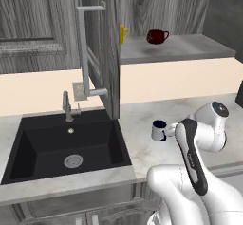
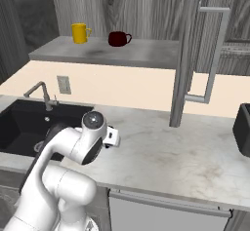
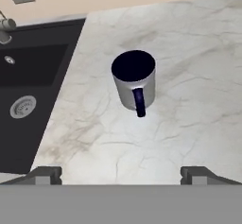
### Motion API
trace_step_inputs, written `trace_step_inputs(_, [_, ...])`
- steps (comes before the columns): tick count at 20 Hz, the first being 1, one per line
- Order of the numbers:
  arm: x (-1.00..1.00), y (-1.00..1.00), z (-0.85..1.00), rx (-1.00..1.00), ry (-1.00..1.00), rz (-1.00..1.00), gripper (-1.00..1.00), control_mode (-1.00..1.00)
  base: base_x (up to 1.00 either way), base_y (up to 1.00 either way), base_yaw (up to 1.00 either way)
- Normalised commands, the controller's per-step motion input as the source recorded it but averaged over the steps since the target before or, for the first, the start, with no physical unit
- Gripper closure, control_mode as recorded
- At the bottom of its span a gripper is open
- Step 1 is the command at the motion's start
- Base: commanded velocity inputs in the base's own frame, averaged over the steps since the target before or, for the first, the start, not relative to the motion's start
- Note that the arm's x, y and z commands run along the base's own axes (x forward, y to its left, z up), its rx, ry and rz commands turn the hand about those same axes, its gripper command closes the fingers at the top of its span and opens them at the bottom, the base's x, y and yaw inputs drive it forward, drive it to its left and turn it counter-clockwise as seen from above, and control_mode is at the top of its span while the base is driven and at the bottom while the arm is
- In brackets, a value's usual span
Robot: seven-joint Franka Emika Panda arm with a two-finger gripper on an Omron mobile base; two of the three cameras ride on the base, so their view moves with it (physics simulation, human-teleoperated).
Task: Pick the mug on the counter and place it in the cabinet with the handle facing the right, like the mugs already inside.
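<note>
The white mug (image 3: 134,81) with its navy rim and interior stands upright on the marbled counter (image 3: 189,53), just right of the sink. Its loop handle points toward the bottom of the hand view. My gripper (image 3: 122,176) hovers above and short of it, open, with nothing between the fingers. From the left base view the mug (image 1: 159,130) sits right beside my forearm. The cabinet shelf (image 1: 190,48) holds the dark red mug (image 1: 156,36) and the yellow mug (image 1: 123,33), also seen as red mug (image 2: 118,38) and yellow mug (image 2: 79,32).
The cabinet door (image 1: 102,43) stands open with its silver bar pull (image 1: 84,53) over the counter edge by the sink. The black sink (image 1: 66,143) and faucet (image 1: 67,106) lie left of the mug. A dark object (image 2: 242,130) sits at the far right of the counter.
</note>
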Motion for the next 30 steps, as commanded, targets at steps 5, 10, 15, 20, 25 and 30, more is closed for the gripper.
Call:
trace_step_inputs(5, [0.28,-0.05,-0.22,0.0,0.0,0.0,-1.0,-1.0,0.0,0.0,0.0])
trace_step_inputs(10, [0.38,-0.01,-0.33,0.0,0.0,0.01,-1.0,-1.0,0.0,0.0,0.0])
trace_step_inputs(15, [0.38,0.0,-0.38,0.0,0.0,0.01,-1.0,-1.0,0.0,0.0,0.0])
trace_step_inputs(20, [0.26,0.0,-0.45,0.0,0.0,0.02,-1.0,-1.0,0.0,0.0,0.0])
trace_step_inputs(25, [0.14,0.0,-0.51,0.0,0.0,0.05,-1.0,-1.0,0.0,0.0,0.0])
trace_step_inputs(30, [0.07,0.0,-0.41,0.0,0.0,0.06,-1.0,-1.0,0.0,0.0,0.0])
